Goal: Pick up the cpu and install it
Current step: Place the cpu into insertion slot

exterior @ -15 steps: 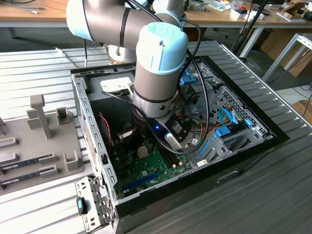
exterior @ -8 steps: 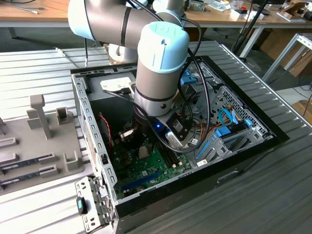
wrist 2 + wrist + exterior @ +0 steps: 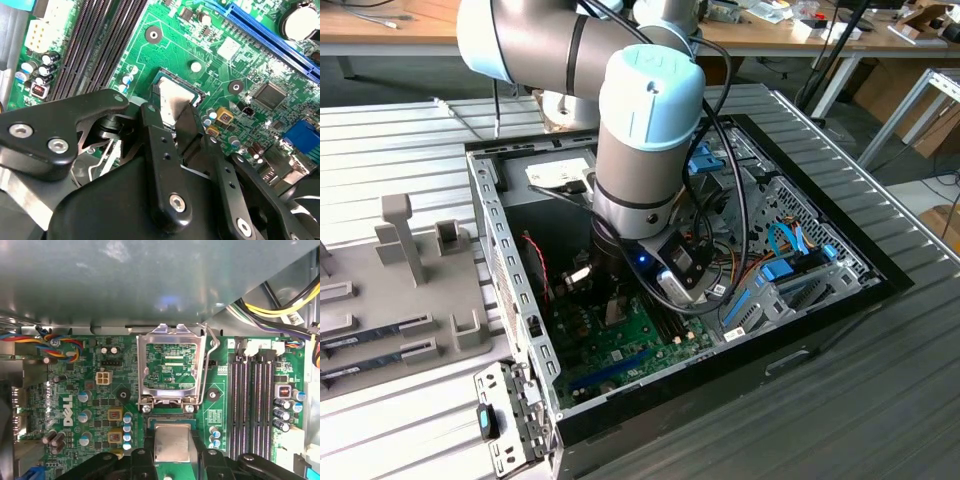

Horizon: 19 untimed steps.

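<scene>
The cpu (image 3: 172, 440), a small square chip with a silvery top and a thin green rim, sits low over the open socket (image 3: 201, 95) on the green motherboard (image 3: 90, 390). My gripper (image 3: 172, 454) is shut on it, one black finger against each side of the chip. In the second wrist view the cpu (image 3: 172, 97) shows as a silvery wedge between the fingers (image 3: 150, 120) of the gripper (image 3: 170, 114); whether it rests fully in the socket I cannot tell. The arm (image 3: 645, 130) reaches down into the computer case (image 3: 820, 300).
The socket's metal load plate (image 3: 171, 365) stands flipped open beside the cpu, with its wire lever (image 3: 212, 365) raised. Black memory slots (image 3: 252, 405) run close by. Cable bundles (image 3: 280, 305) and the case wall (image 3: 125, 280) hem in the board. A grey tray (image 3: 400, 300) lies at the exterior view's left.
</scene>
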Each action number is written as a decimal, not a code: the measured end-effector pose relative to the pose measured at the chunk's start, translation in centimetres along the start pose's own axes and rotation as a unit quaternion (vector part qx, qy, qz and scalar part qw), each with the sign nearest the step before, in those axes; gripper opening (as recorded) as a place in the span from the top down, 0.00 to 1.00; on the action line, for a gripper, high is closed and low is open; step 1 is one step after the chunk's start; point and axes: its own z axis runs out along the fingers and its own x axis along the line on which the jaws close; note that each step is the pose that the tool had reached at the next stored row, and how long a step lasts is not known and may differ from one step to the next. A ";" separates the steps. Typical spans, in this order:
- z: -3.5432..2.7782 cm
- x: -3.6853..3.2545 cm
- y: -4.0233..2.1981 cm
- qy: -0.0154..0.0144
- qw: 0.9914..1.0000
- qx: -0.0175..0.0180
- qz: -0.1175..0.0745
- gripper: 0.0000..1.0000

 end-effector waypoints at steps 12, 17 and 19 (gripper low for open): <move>0.24 -0.32 0.00 0.000 1.000 0.000 0.000 0.60; 0.53 -0.31 0.02 0.000 1.000 0.000 0.000 0.60; 0.53 -0.31 0.01 0.000 1.000 0.000 0.000 0.60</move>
